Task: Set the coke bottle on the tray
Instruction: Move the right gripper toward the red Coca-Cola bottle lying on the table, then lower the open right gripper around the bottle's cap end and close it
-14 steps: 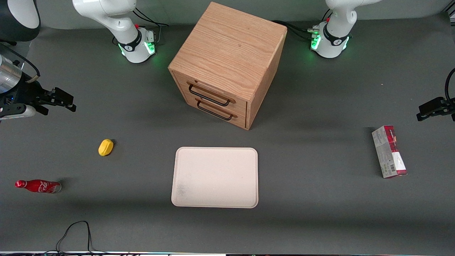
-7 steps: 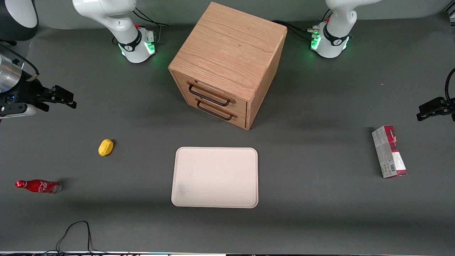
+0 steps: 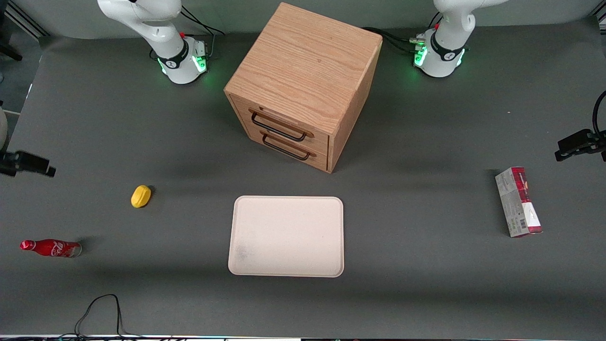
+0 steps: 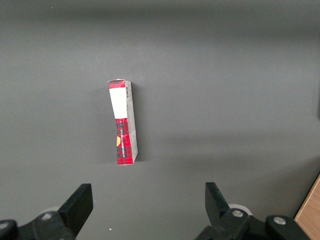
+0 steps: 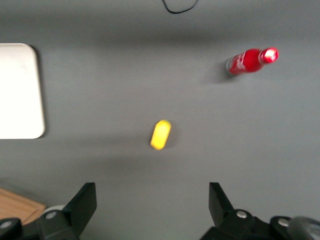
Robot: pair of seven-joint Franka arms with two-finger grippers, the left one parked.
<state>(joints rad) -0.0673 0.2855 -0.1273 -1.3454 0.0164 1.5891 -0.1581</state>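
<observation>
The coke bottle (image 3: 51,247) is a small glossy red bottle lying on its side on the grey table, toward the working arm's end; it also shows in the right wrist view (image 5: 247,61). The cream tray (image 3: 286,236) lies flat mid-table, in front of the drawer cabinet, and its edge shows in the right wrist view (image 5: 17,90). My right gripper (image 3: 28,163) hangs at the table's working-arm end, farther from the front camera than the bottle and well apart from it. In the wrist view the gripper (image 5: 152,194) is open and empty, high above the table.
A small yellow object (image 3: 141,196) lies between bottle and cabinet, also in the right wrist view (image 5: 161,134). A wooden two-drawer cabinet (image 3: 303,80) stands mid-table. A red-and-grey carton (image 3: 518,201) lies toward the parked arm's end. A black cable (image 3: 102,308) loops near the front edge.
My right gripper has moved farther toward the working arm's end of the table and nearer the front camera, now mostly out of the front view. The bottle and tray have not moved.
</observation>
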